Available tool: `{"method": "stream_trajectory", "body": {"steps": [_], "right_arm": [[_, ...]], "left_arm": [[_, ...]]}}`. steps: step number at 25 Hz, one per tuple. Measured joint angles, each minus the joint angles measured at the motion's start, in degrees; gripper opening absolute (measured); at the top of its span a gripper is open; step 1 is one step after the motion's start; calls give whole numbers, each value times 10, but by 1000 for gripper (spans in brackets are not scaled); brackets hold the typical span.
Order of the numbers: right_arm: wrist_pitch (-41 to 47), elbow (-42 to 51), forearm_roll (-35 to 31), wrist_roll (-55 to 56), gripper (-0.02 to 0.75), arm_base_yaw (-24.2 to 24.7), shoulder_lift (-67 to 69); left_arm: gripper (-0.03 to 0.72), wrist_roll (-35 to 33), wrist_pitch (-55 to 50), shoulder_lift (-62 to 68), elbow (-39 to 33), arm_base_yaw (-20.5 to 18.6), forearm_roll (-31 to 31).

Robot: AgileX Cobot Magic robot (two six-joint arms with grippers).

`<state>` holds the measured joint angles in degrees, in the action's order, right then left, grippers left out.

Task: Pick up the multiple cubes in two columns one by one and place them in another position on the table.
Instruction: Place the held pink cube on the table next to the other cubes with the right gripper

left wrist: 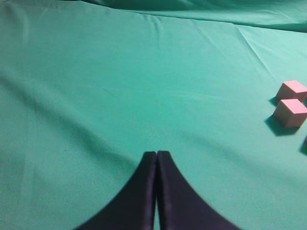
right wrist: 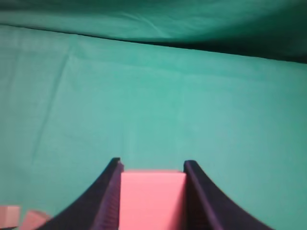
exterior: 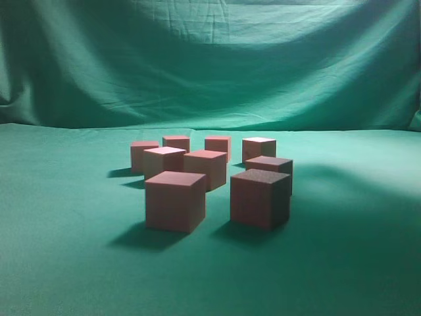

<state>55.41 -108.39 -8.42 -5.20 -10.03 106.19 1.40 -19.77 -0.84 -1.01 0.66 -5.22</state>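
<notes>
Step in hand: carry phase, as I judge it; the right pincer (right wrist: 152, 191) grips one cube (right wrist: 152, 201) between its two dark fingers (right wrist: 108, 196), raised over bare green cloth of the bench (right wrist: 192, 105)
Right pincer: clamped on that held cube, a finger pressing each side
Left pincer (left wrist: 157, 191): fingers pressed together with nothing between them, low over the bench, idle
Cluster of cubes (exterior: 210, 174): nine show in the exterior view, standing in loose rows on the bench, none stacked; neither arm appears there
Held cube relative to cluster: away from it; two cluster cubes peek in at the lower left corner of the right wrist view
Next move: lower the held cube onto open cloth clear of the cluster, set it flat, then spread the fingers and lift straight off
</notes>
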Motion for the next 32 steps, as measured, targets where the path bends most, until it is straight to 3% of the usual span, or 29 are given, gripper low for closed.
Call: {"method": "stream_trajectory", "body": {"steps": [3, 9, 16, 21, 26, 32], "right_arm": [[-2, 27, -2, -5, 267, -36, -46], [-33, 180, -3, -20, 267, -126, -130], [-43, 293, -3, -42, 267, -289, -146], [-53, 303, -4, -43, 267, -383, -105], [-76, 303, -10, -34, 267, -437, -37], [-102, 303, -18, -31, 267, -467, 11]], "left_arm": [[0, 0, 0, 0, 0, 0, 0], [0, 0, 0, 0, 0, 0, 0], [0, 0, 0, 0, 0, 0, 0], [0, 0, 0, 0, 0, 0, 0], [0, 0, 0, 0, 0, 0, 0], [0, 0, 0, 0, 0, 0, 0]]}}
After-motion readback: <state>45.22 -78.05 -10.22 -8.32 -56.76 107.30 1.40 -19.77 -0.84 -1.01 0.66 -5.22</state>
